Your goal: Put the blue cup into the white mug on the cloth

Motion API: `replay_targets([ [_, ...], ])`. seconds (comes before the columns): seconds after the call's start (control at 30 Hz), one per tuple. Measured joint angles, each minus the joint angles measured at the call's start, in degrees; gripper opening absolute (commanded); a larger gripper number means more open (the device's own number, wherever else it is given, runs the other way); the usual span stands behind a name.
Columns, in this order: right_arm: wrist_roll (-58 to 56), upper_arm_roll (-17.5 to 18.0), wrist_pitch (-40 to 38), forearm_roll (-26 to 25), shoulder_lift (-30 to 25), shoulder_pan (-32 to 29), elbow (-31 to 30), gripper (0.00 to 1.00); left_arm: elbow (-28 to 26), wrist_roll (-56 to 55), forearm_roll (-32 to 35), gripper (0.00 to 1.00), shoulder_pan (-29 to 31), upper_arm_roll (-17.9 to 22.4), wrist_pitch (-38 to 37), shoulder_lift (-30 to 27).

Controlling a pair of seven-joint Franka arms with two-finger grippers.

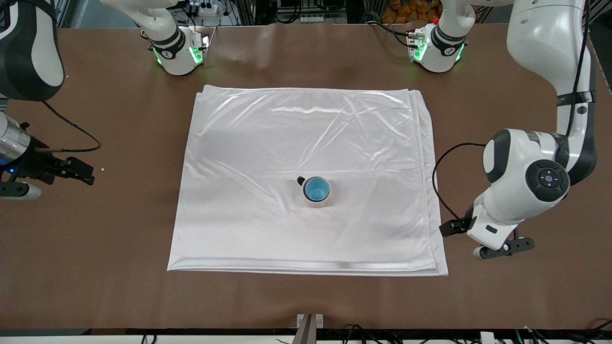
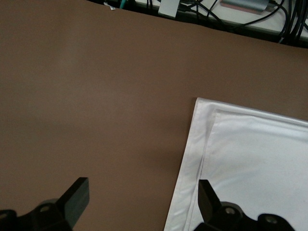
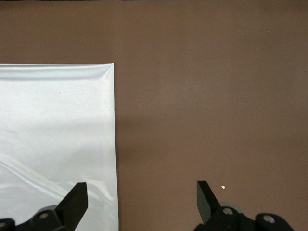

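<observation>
The light-blue cup (image 1: 316, 189) stands upright inside the white mug (image 1: 317, 203), whose black handle (image 1: 300, 180) points toward the right arm's end. The mug sits on the large white satin cloth (image 1: 306, 143), a little nearer the front camera than the cloth's middle. My left gripper (image 1: 507, 248) is open and empty over the bare table beside the cloth's corner; in the left wrist view (image 2: 143, 190) the cloth's edge (image 2: 250, 159) shows. My right gripper (image 1: 76, 171) is open and empty off the cloth at the right arm's end; the right wrist view (image 3: 142, 192) shows the cloth (image 3: 53, 120).
The brown table (image 1: 95, 267) surrounds the cloth. A small white crumb (image 1: 104, 168) lies by the right gripper and shows in the right wrist view (image 3: 223, 186). A metal bracket (image 1: 310, 321) sits at the front edge. Both arm bases stand along the edge farthest from the camera.
</observation>
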Motion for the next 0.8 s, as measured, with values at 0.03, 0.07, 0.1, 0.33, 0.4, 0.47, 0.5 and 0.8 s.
replay_targets([
  [0.03,0.0,0.0,0.0,0.0,0.0,0.0,0.0,1.0,-0.4,1.2,-0.6,1.0,0.7,0.0,-0.5,-0.9],
  [0.07,0.0,0.0,0.0,0.0,0.0,0.0,0.0,1.0,-0.7,2.6,-1.1,1.0,1.4,0.0,-1.0,-1.9],
  [0.1,0.0,0.0,0.0,0.0,-0.1,0.0,0.0,1.0,-1.1,4.4,-1.5,1.0,2.0,0.0,-1.8,-3.0],
  [0.33,0.0,0.0,0.0,0.0,-1.0,0.0,0.0,1.0,-3.2,10.0,-2.1,1.0,4.2,0.0,-8.1,-10.7],
  [0.4,0.0,0.0,0.0,0.0,-1.2,0.0,0.0,1.0,-3.5,10.3,-2.1,1.0,4.2,0.0,-10.5,-12.9],
  [0.47,0.0,0.0,0.0,0.0,-1.4,0.0,0.0,1.0,-3.9,10.4,-2.1,1.0,4.2,-0.1,-12.7,-14.8],
  [0.5,0.0,0.0,0.0,0.0,-1.4,0.0,0.0,1.0,-4.2,10.4,-2.1,1.0,4.2,-0.1,-13.7,-15.8],
  [0.8,-0.1,0.1,0.0,0.1,-1.7,0.0,-0.1,1.0,-8.4,12.0,-0.6,1.0,4.2,-0.1,-21.6,-24.3],
])
